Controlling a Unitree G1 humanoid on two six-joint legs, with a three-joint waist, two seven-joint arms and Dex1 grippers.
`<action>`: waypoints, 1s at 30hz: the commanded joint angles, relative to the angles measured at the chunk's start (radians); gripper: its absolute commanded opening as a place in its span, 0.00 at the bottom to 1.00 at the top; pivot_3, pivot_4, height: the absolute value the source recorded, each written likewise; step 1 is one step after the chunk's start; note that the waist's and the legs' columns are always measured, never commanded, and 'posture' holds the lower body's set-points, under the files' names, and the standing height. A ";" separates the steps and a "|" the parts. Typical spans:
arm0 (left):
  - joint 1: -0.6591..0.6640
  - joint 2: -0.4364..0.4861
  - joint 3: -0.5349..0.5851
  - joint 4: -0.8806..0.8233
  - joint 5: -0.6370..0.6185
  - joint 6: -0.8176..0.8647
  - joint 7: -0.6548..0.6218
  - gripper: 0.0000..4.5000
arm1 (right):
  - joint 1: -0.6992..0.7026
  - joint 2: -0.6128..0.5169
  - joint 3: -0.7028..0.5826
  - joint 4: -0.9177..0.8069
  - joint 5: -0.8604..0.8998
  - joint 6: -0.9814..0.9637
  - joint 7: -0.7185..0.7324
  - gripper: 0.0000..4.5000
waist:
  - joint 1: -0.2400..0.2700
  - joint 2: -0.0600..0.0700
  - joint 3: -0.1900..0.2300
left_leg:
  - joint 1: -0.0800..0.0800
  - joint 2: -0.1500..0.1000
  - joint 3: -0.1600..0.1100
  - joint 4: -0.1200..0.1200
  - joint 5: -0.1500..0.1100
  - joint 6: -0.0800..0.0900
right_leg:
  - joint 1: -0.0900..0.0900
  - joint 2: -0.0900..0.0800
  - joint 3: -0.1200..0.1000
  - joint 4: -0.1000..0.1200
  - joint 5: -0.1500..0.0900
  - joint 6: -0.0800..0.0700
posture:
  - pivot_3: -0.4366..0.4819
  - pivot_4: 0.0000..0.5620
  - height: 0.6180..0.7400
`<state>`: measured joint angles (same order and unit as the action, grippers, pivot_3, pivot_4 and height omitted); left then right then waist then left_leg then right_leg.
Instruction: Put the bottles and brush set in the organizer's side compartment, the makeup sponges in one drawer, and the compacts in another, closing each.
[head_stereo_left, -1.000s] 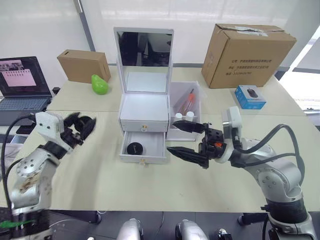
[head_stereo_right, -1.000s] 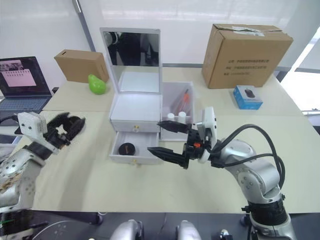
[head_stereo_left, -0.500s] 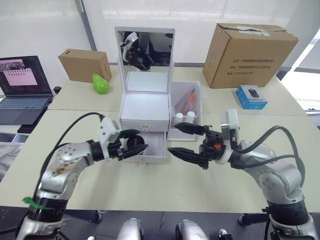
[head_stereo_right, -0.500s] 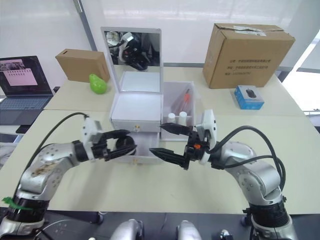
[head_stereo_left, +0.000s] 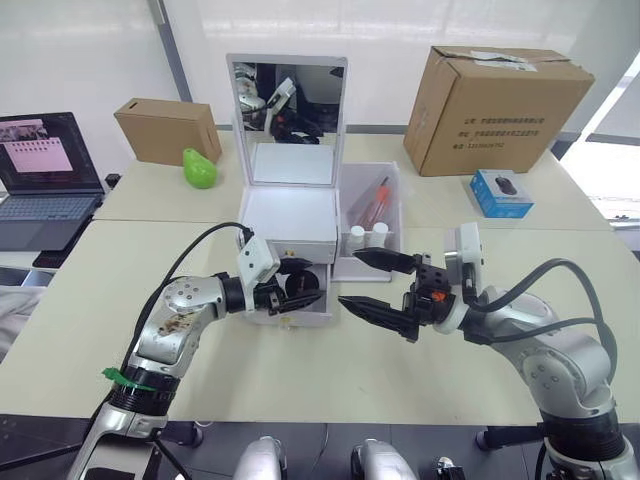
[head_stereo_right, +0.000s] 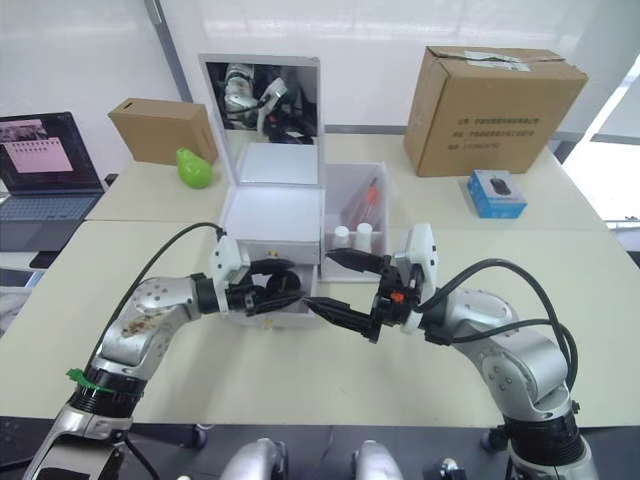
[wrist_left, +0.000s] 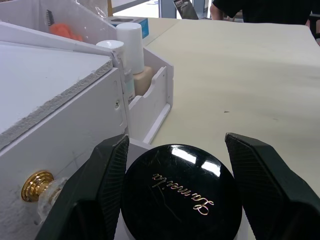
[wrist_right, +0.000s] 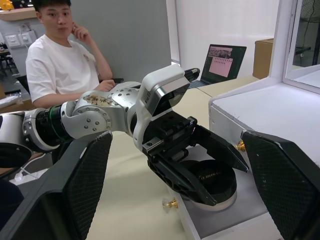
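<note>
Compact (wrist_left: 182, 192): round, black-topped, gold script; sits between the left tool's (head_stereo_left: 297, 292) fingers over the open lower drawer (wrist_right: 220, 215), centre of the head view.
Left tool: closed on the compact, reaching into the drawer, likely to set it down there.
Lower drawer: pulled out so the compact can go in; not yet closed.
Upper drawer (head_stereo_left: 290, 254): closed, gold knob showing.
Side bin (head_stereo_left: 370, 215): right of the drawers, holds two white-capped bottles (head_stereo_left: 366, 234) and the brush set (head_stereo_left: 375, 200); that part looks done.
Right tool (head_stereo_left: 385, 285): wide open, empty, hovering over the bench (head_stereo_left: 420, 370) just right of the drawer, probably waiting to push it shut.
Person (wrist_right: 60, 55): seated beyond the bench, in the right wrist view's upper left.
</note>
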<state>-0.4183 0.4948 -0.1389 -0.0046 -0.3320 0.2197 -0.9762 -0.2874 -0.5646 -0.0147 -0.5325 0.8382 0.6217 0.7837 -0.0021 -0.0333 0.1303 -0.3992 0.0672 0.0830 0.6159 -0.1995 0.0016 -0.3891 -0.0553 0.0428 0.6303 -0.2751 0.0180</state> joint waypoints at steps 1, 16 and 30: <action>-0.018 -0.018 -0.001 0.002 0.011 -0.037 -0.008 0.63 | 0.003 -0.010 -0.026 -0.042 0.021 0.004 -0.007 1.00 | 0.000 0.000 0.000 | 0.000 0.000 0.000 0.000 0.000 0.000 | 0.000 0.000 0.000 0.000 0.000 0.000 | 0.48 0.27 1.00; 0.020 0.010 0.070 -0.077 -0.049 0.010 -0.030 1.00 | 0.020 -0.023 -0.031 -0.054 0.039 0.009 -0.029 1.00 | -0.003 0.000 0.000 | 0.000 0.000 -0.001 0.000 0.000 0.000 | 0.000 0.000 0.000 0.001 0.000 0.000 | 0.48 0.27 1.00; 0.295 0.358 0.280 -0.326 -0.295 0.278 -0.201 0.36 | 0.028 -0.040 -0.046 -0.035 0.036 0.013 -0.003 1.00 | -0.006 0.001 0.001 | 0.001 0.001 0.000 -0.001 0.000 0.000 | 0.000 0.000 -0.001 0.000 -0.001 -0.001 | 0.48 0.27 1.00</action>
<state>-0.1210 0.8389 0.1233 -0.2995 -0.6130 0.5039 -1.1543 -0.2542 -0.5965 -0.0318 -0.5499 0.8493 0.6418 0.7658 -0.0076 -0.0321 0.1308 -0.3981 0.0682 0.0831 0.6151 -0.1995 0.0015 -0.3893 -0.0562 0.0420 0.6306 -0.2758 0.0172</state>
